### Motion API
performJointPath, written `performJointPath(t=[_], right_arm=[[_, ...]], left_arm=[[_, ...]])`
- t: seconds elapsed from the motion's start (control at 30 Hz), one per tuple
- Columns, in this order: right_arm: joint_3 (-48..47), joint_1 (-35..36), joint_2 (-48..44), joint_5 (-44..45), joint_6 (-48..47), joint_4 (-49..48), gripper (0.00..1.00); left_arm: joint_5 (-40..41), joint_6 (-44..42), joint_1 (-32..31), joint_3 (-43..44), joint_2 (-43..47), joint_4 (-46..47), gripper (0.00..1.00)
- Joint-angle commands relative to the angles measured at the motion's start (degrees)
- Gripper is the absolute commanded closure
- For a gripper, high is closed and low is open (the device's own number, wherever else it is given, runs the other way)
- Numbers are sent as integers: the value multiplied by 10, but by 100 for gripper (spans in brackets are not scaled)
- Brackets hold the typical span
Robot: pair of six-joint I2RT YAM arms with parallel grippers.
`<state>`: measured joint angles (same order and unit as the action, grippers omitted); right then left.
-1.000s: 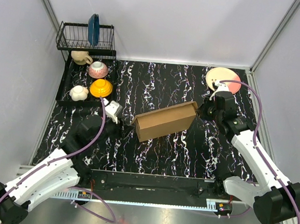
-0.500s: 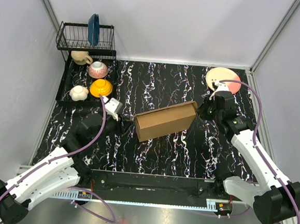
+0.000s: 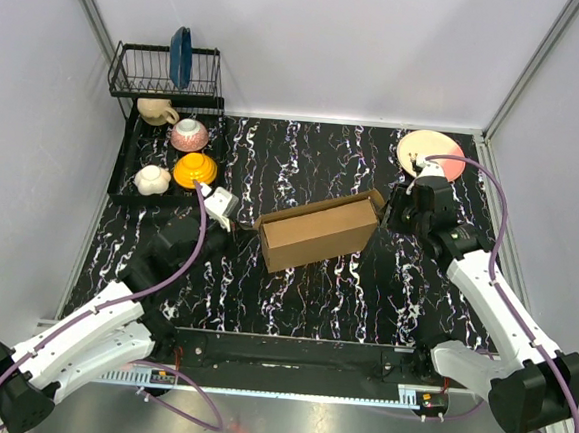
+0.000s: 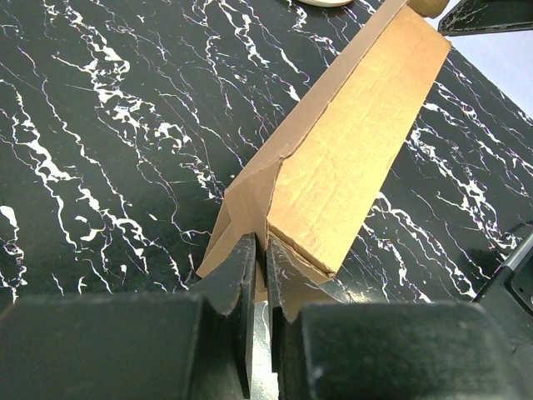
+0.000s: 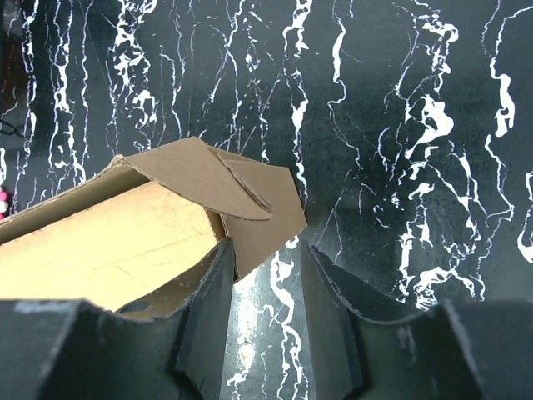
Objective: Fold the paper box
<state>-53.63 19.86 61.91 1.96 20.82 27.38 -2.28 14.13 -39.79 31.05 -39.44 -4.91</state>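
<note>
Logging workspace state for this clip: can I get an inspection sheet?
Surface: black white-veined marble-pattern tabletop, flat.
Job's things: plain brown corrugated cardboard box, partly formed, lying mid-table, end flaps loose.
Clutter: black wire dish rack holding a blue plate; orange bowl and more crockery in front of it; round cream-and-pink plate far right.
Grippers: left gripper shut on the box's end flap; right gripper open at the opposite flap.
Cables: purple cable along each arm.
Surroundings: pale enclosure walls.
</note>
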Motion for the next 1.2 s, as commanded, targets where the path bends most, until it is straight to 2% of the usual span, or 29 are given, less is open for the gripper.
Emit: performJointPath(t=[0.0, 0.13, 0.53, 0.67, 0.8, 0.9, 1.0, 1.03, 1.17], right_arm=[[-28, 4, -22, 19, 2, 15, 55], [-35, 4, -36, 31, 0, 12, 51], [-75, 3, -11, 28, -23, 0, 52], [-66, 4, -12, 26, -26, 1, 59], [-55, 4, -15, 32, -32, 0, 69], [-51, 4, -10, 31, -36, 0, 71], [-50, 4, -5, 39, -41, -1, 63], [-50, 4, -4, 41, -41, -2, 57], [-46, 4, 1, 45, -47, -9, 52]], left_arm=[[-11, -2, -5, 20, -3, 31, 92], [-8, -4, -5, 21, -4, 26, 93], [-3, -9, -6, 23, -7, 18, 93], [3, -9, -6, 24, -6, 15, 94], [7, -10, -6, 24, -6, 15, 94], [9, -13, -5, 26, -11, 15, 94], [8, -16, -6, 28, -13, 12, 95], [10, -16, -6, 30, -13, 11, 95], [9, -17, -6, 28, -11, 10, 96]])
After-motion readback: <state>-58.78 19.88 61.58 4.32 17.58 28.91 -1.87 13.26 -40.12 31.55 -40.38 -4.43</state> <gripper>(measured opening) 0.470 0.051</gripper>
